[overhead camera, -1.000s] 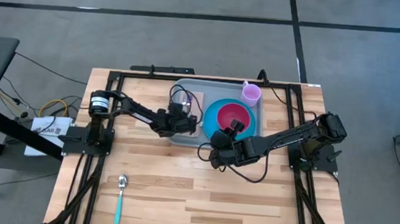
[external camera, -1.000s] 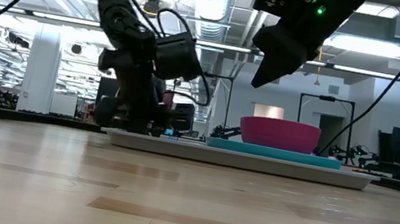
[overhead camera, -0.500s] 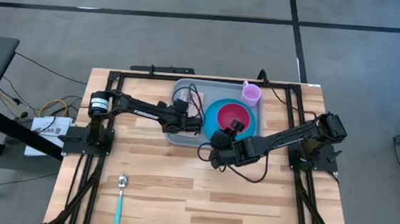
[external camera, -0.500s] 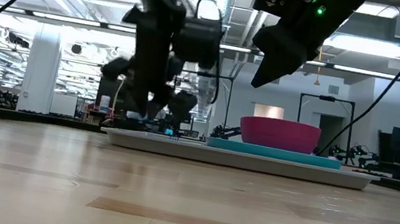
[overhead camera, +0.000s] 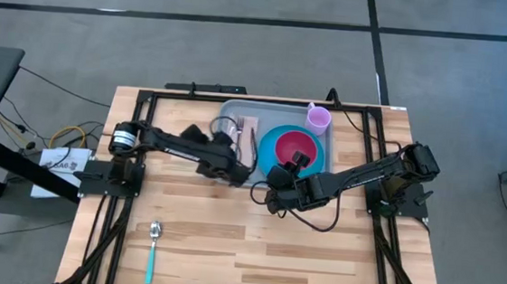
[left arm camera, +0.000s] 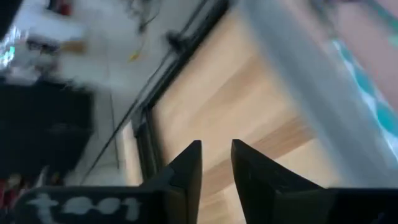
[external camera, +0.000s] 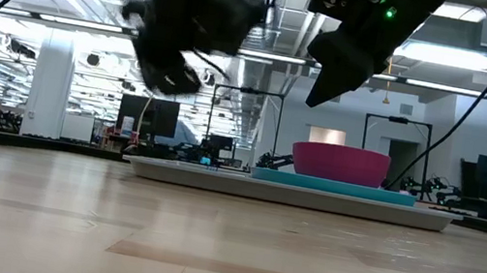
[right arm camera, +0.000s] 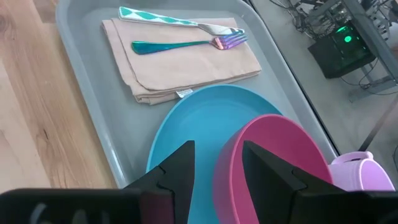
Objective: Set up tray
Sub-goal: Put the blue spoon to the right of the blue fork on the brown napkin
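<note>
We find no text, label, brand, number or sign that we can read clearly on anything here; the pale marks on the left wrist's dark housing are blurred lettering, roughly "t001".

Pale grey-blue tray (right arm camera: 87,81), tan napkin (right arm camera: 186,65), blue plate (right arm camera: 186,134), pink bowl (right arm camera: 273,155).

Two dark jointed arms with looping black cables, a green light, and what seems white lettering.
</note>
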Controlling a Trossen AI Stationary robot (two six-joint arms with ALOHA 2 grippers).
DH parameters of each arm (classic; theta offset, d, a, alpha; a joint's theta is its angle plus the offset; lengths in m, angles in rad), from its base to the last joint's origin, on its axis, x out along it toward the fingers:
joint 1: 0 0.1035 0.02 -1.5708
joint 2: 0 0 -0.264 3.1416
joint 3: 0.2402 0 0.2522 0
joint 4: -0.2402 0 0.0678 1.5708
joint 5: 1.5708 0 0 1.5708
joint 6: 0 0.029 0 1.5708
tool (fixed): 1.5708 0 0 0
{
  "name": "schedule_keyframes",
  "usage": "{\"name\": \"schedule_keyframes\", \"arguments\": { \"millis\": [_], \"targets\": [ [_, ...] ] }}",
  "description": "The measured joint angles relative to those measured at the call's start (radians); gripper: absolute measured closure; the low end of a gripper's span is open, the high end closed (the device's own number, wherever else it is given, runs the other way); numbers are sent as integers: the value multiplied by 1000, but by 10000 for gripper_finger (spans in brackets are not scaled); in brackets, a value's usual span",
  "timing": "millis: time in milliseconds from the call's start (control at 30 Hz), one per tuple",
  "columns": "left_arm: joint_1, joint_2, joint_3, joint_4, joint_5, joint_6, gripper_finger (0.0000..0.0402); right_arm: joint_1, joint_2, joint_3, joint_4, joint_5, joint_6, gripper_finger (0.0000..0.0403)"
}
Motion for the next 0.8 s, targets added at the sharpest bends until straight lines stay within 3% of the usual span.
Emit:
{"name": "schedule_keyframes", "arguments": {
  "millis": [67, 200, 333, 500, 633, 800],
  "targets": [
    [-32, -21, 1, 5, -4, -49, 326, 0, 0, 0, 0, 0, 0, 274],
    [-115, -110, -14, 54, 104, 64, 326, 0, 0, 0, -5, 0, 0, 274],
    [-212, -156, -30, 10, 196, -20, 326, 3, 0, 1, 0, 0, 0, 274],
    [-345, -201, -47, 11, 498, -49, 326, 5, 0, 0, 7, -1, -2, 274],
    [-396, -210, -47, 1, 656, -4, 326, 5, 0, 0, 9, 0, -2, 274],
    [-471, -204, -68, 23, 892, -180, 326, 5, 0, 0, 14, 0, -2, 274]
  ]
}}
